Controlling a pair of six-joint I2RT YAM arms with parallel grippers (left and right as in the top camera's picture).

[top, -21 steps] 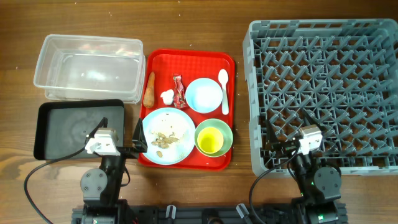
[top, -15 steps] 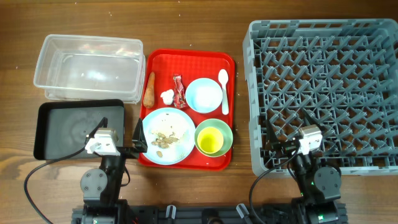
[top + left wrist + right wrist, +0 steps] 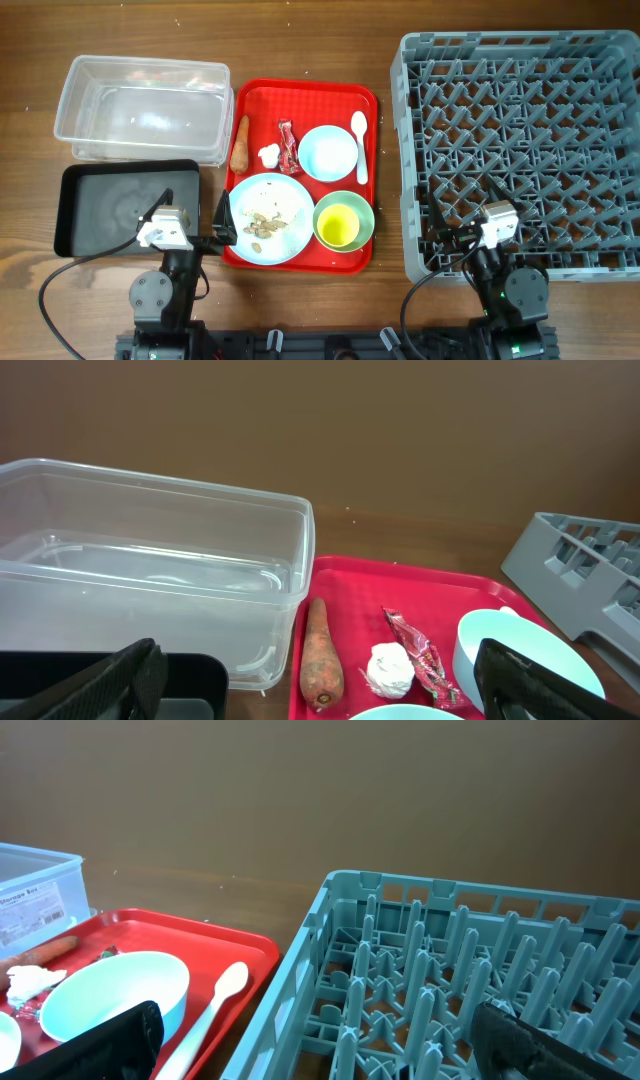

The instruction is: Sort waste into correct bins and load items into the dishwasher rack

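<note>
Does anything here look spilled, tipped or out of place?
Nothing stands out. The beige food scraps lie on the pale blue round plate, the small yellow cup sits upright inside the pale green bowl, all on the red serving tray.

Black left arm [image 3: 160, 293] and right arm [image 3: 522, 292], round joint housings, silver-white wrist blocks [image 3: 163, 228], looping black cables [image 3: 52, 277], black jaws.

Pose: left arm [image 3: 160, 292] and right arm [image 3: 515, 292] folded low over own bases, wrists aimed forward. State: left claw [image 3: 193, 207] spread wide, nothing gripped; its fingers [image 3: 110, 680] seen at both lower corners of left wrist view. Then right claw [image 3: 462, 205] spread equally wide, nothing gripped; tips seen at both lower corners of right wrist view.
</note>
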